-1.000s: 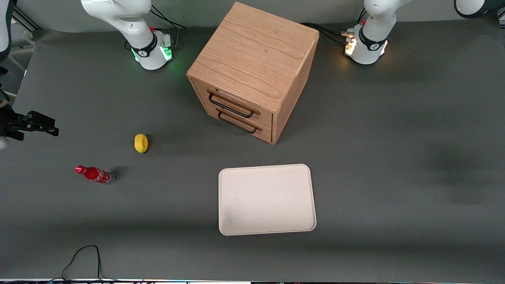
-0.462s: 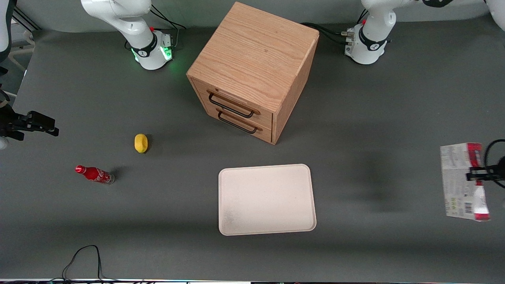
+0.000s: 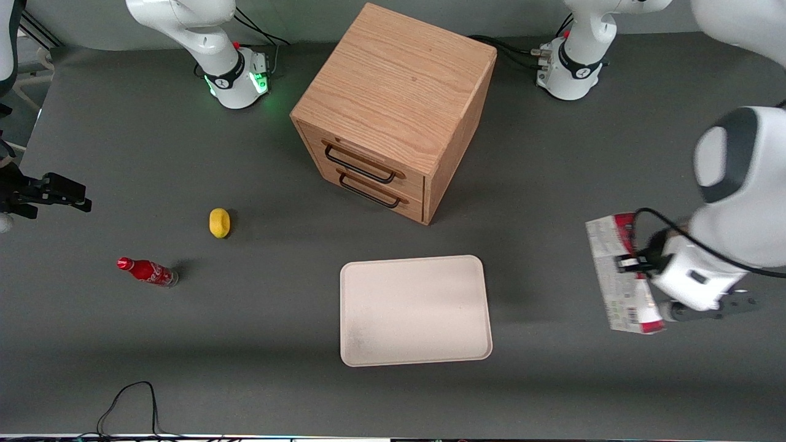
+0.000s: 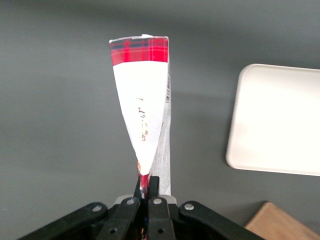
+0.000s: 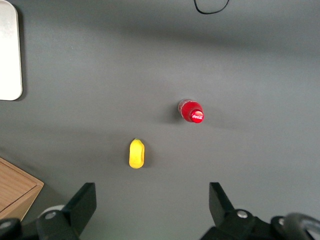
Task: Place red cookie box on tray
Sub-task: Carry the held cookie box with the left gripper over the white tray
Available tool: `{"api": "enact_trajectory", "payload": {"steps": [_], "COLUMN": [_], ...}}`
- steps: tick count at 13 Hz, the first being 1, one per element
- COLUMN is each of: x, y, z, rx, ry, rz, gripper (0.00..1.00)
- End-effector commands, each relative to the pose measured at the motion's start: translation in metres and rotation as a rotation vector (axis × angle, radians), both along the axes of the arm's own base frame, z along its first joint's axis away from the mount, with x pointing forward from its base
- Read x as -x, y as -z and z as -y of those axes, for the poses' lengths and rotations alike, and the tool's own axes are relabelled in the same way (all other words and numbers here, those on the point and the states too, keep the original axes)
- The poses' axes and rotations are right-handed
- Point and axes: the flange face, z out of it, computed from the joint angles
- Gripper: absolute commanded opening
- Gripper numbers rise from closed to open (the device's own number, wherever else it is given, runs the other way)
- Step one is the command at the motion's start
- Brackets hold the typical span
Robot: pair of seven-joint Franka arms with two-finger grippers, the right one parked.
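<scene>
Tray (image 3: 415,310): cream-white plastic, rectangular with rounded corners and a low raised rim, bare matte floor; nearest the front camera.
Red cookie box (image 3: 621,274): flat, long cardboard, pale grey-white printed face showing with red plaid ends; held in the air toward the working arm's end, at about 3 o'clock from the tray and well apart from it.
Gripper (image 3: 632,263): black fingers (image 4: 151,186) pinching the box's thin edge, which tapers away in the wrist view.
Cola bottle (image 3: 147,271): small, red, glossy, standing upright.
Yellow object (image 3: 219,222): small, rounded, at about 1 o'clock from the bottle.
Cabinet (image 3: 393,110): light grained wood, boxy, two drawers with dark wire handles; at 12 o'clock from the tray.
</scene>
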Motion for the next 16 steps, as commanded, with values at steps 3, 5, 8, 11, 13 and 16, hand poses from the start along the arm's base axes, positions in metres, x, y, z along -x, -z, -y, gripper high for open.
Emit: {"api": "enact_trajectory", "payload": {"steps": [3,5,8,11,13,16], "x": [0.009,0.006,0.009,0.009,0.007,0.015], "y": [0.028,0.037,0.055,0.076,0.112,0.174], "z": [0.098,0.121,0.177,0.195,0.196,0.211], "rx": [0.039,0.053,0.079,0.048,0.027,0.018], "ry": [-0.048,-0.01,0.06,0.064,0.071,0.062], "rz": [0.026,0.044,0.063,0.093,0.074,0.136], "gripper": [0.0,0.0,0.0,0.0,0.0,0.0]}}
